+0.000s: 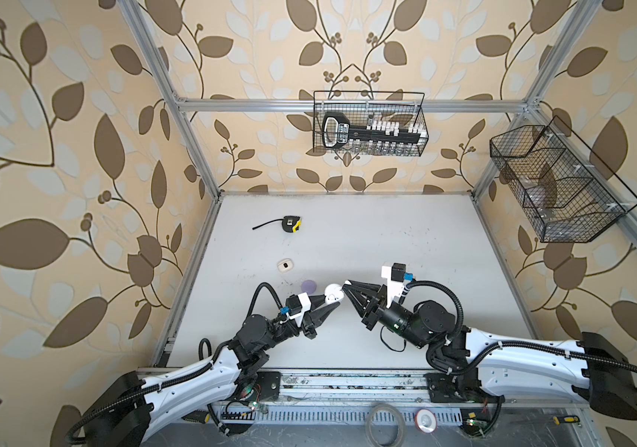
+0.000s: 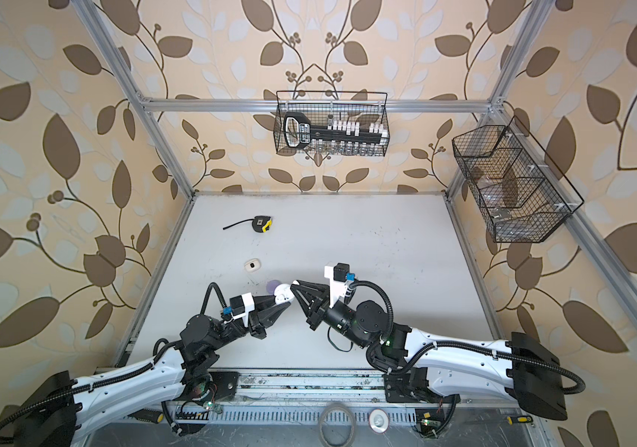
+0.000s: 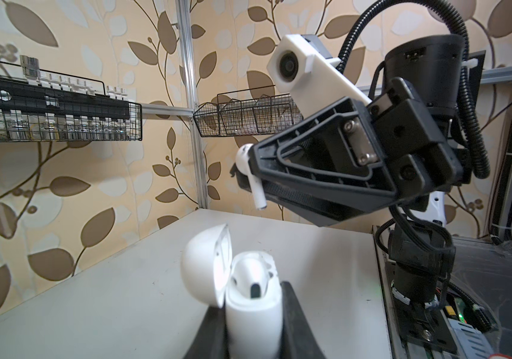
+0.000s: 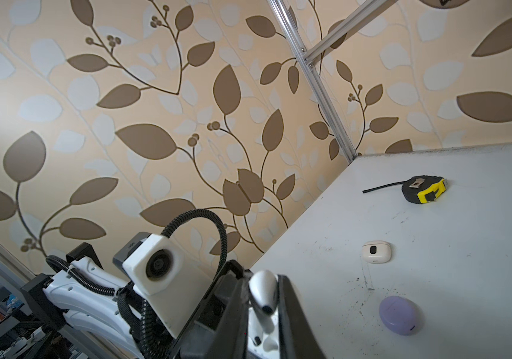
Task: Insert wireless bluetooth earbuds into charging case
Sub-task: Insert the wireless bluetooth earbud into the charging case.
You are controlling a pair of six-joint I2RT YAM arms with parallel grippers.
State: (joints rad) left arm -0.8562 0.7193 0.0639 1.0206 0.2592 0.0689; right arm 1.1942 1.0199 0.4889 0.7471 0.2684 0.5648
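My left gripper (image 3: 251, 298) is shut on the white charging case (image 3: 253, 320), held upright above the table with its lid (image 3: 201, 270) swung open. One white earbud (image 3: 250, 275) sits in the case. My right gripper (image 4: 262, 286) is shut on a second white earbud (image 4: 264, 290), stem pointing down, a short way above the open case (image 4: 267, 337). From the left wrist view that earbud (image 3: 245, 158) juts from the right fingers (image 3: 310, 161). In both top views the two grippers (image 1: 332, 305) (image 1: 345, 287) meet at the case (image 2: 282, 294).
A closed lilac case (image 1: 308, 286) lies just behind the grippers, and a closed cream case (image 1: 285, 265) farther back. A yellow-black tape measure (image 1: 291, 224) lies at the back left. Wire baskets hang on the back wall (image 1: 369, 124) and the right wall (image 1: 552, 182).
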